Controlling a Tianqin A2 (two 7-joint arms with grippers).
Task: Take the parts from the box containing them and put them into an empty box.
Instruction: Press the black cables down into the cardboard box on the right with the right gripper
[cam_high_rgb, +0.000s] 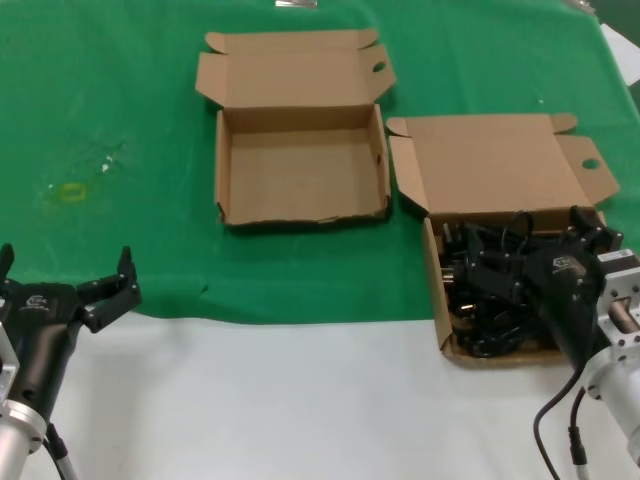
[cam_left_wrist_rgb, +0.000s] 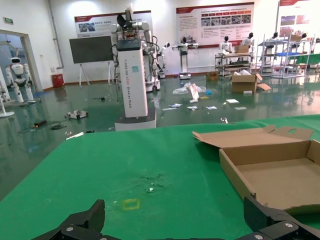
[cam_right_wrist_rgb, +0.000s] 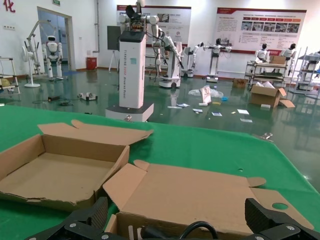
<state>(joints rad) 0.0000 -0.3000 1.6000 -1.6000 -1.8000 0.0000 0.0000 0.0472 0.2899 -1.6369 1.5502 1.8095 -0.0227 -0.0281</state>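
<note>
The left gripper (cam_high_rgb: 65, 280) waits with its fingers spread wide near the bench's (cam_high_rgb: 300, 400) near left edge, holding nothing. Farther in, about mid-bench on the green cloth (cam_high_rgb: 110, 90), sits the empty box (cam_high_rgb: 300, 165), lid folded back. To its right, toward the near right edge, the full box (cam_high_rgb: 500, 160) holds the parts (cam_high_rgb: 480, 310), a tangle of black cords with moulded plugs. The right gripper (cam_high_rgb: 525, 235) hangs directly over that heap, fingers spread apart and pinching nothing yet, as its wrist view confirms. The cords look light, limp and rubbery, likely grippy but prone to snagging and dragging neighbours along; a bunched loop near a bundle's middle seems the safest place to take hold, rather than a plug. The cloth gives way to bare white bench along the near edge, and beyond lies a glossy-floored hall with other robots (cam_left_wrist_rgb: 135, 65), shelving and wall posters (cam_right_wrist_rgb: 260, 22).
</note>
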